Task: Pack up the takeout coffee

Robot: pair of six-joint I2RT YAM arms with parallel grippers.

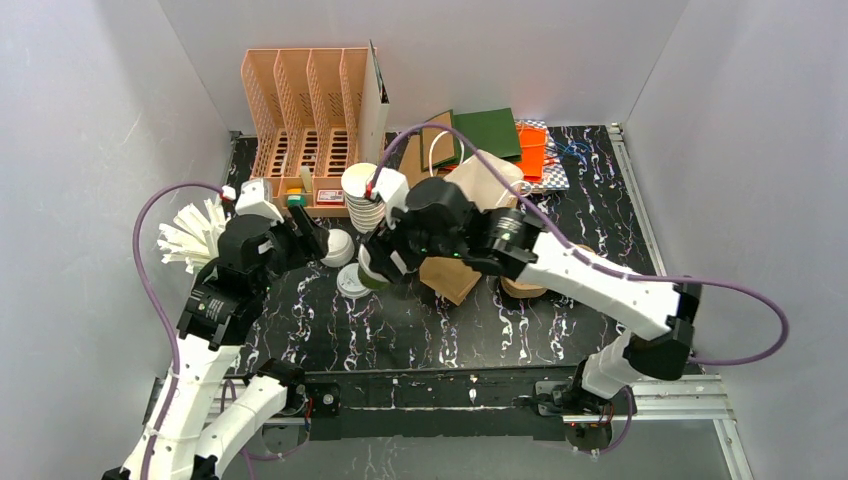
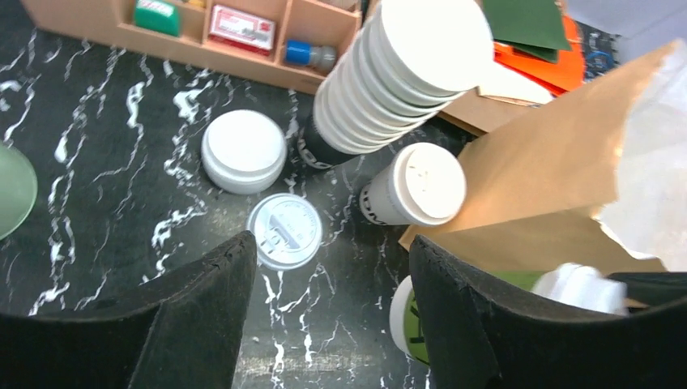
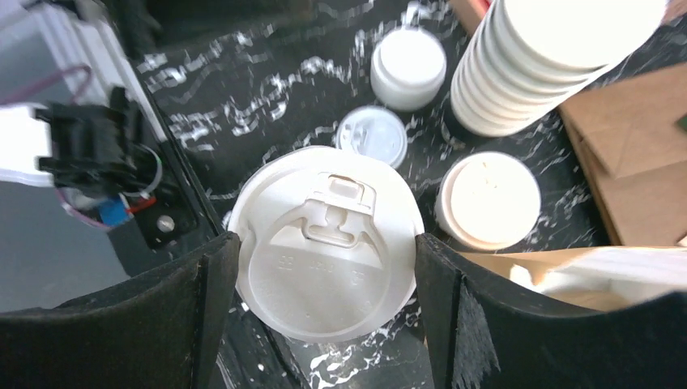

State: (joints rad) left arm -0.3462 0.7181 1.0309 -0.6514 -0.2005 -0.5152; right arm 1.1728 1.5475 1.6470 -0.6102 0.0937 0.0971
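The right gripper [image 3: 326, 243] is closed on the green cup [image 3: 324, 284], with one black finger pressed to each side of its white sip lid. In the overhead view this cup sits at the centre of the frame. Whether it has left the black marbled table [image 1: 400, 340] cannot be told.

The left gripper [image 2: 332, 251] is spread wide and holds nothing. It hangs over the table, and a loose flat lid [image 2: 283, 231] lies below the gap between its fingers.

A second lidded cup [image 2: 417, 185] with a dark patterned wall stands at the centre right of the left wrist view, touching the edge of the brown paper bag [image 2: 551, 162]. Above it in that frame leans the tall stack of lidless cups [image 2: 405, 73]. To the left of the stack sits a low white round piece [image 2: 243, 150]. It could be a short capped cup or a pile of lids.

No cup can be seen inside the bag, though its inside is mostly hidden. The packing looks to be at an early stage. One coffee is gripped and still has to reach the bag, and at least one more waits beside it.
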